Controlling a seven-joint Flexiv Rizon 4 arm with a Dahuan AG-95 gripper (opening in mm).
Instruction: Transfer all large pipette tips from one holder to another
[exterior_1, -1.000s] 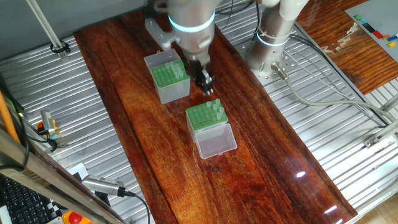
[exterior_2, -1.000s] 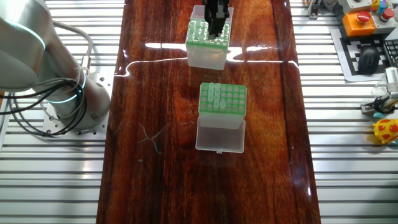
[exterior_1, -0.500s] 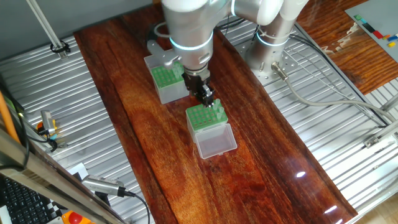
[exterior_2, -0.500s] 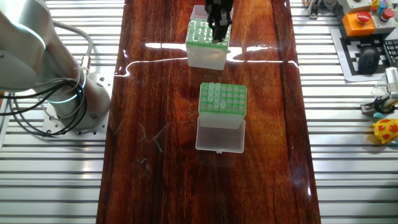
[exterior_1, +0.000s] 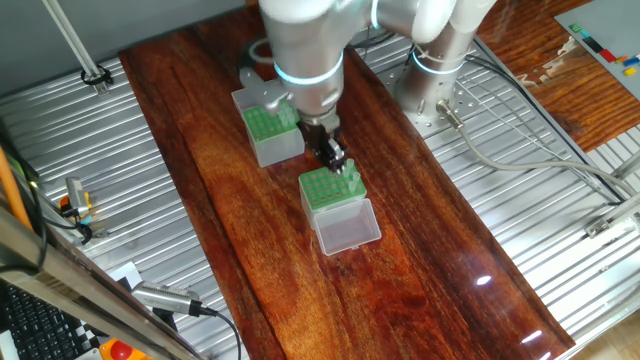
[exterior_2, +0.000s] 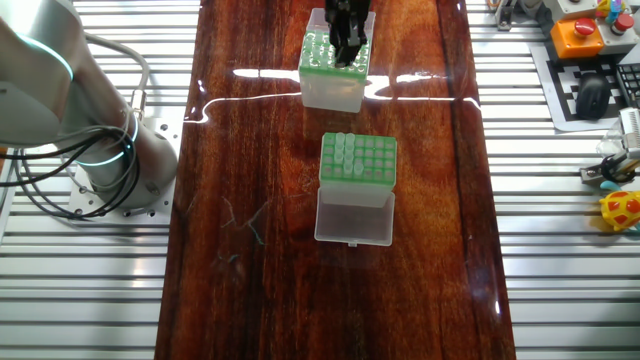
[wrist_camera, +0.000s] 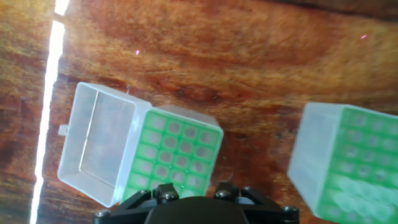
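The clear-sided holder (exterior_1: 322, 190) stands mid-table with its clear lid (exterior_1: 347, 228) open toward the front. A row of large pipette tips (exterior_1: 351, 177) stands along one edge of it; the same row shows in the other fixed view (exterior_2: 341, 155). The grey-sided box (exterior_1: 266, 142) stands behind it and holds several tips (exterior_2: 320, 48). My gripper (exterior_1: 335, 160) hangs above the gap between the boxes, by the holder's far edge. In the hand view only its dark base (wrist_camera: 193, 208) shows, over the holder's grid (wrist_camera: 180, 149), with the grey-sided box (wrist_camera: 311, 155) at right. Its jaws are hidden.
The boxes stand on a dark wooden board (exterior_1: 420, 270) on a ribbed metal table. The arm's base (exterior_2: 110, 150) with cables is at one side. In one fixed view it stands at the back right. Controllers and small objects (exterior_2: 590, 40) lie beyond the board.
My gripper has come down a little and still hovers at the clear-sided holder's far edge. The boxes have not moved.
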